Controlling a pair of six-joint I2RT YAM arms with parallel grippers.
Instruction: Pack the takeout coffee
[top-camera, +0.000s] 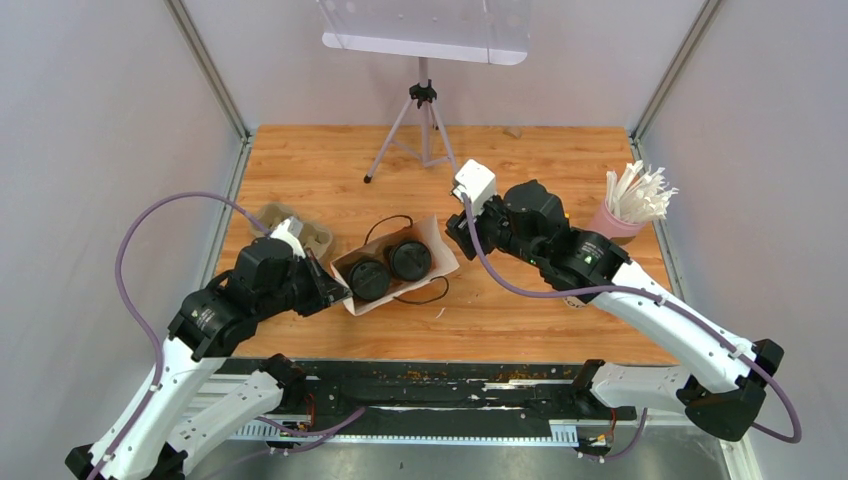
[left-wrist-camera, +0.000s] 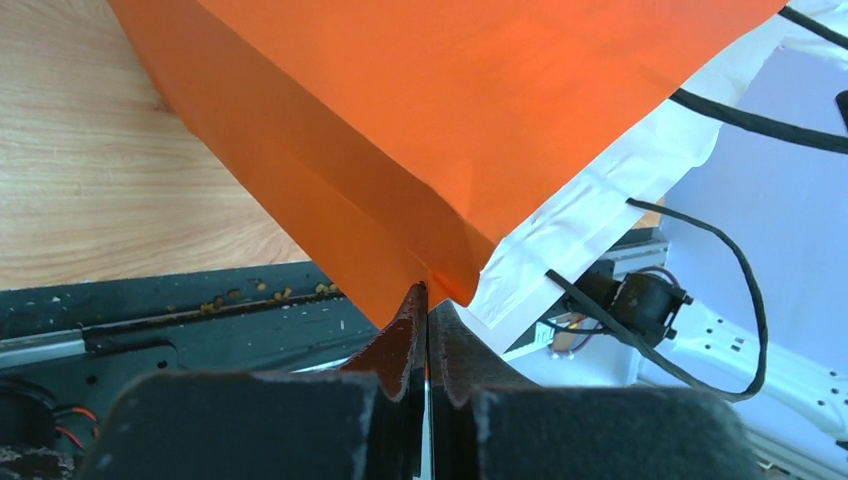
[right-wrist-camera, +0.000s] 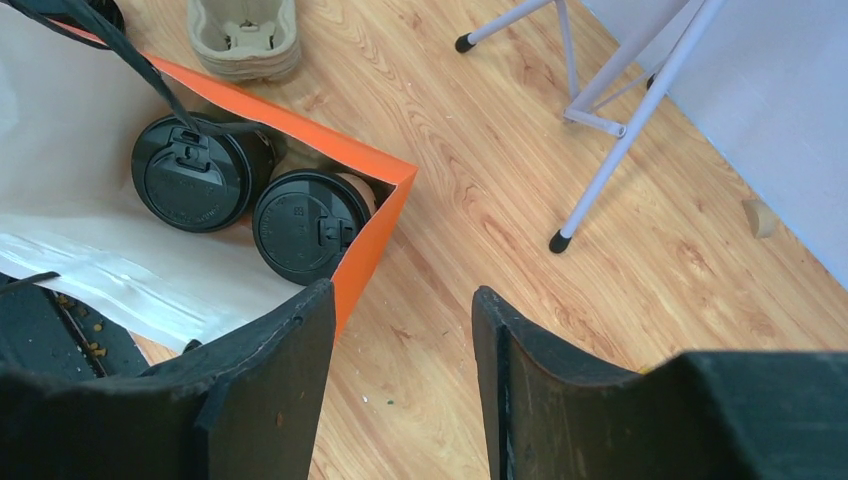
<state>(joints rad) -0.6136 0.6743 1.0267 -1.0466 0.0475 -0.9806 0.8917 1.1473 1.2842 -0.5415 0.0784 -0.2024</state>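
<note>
While my left gripper (left-wrist-camera: 425, 300) pinches the orange bag (left-wrist-camera: 450, 120), I should raise my half-spread, empty right gripper (right-wrist-camera: 402, 300) clear of it.

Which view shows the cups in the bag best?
Right wrist: both lidded cups close up, lid detail clear, inside the orange bag. Top external shows them small and dark. Left wrist shows only the bag's outside.

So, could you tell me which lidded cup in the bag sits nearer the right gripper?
The corner cup, tucked against the orange bag edge; the other cup sits farther from the right gripper.
</note>
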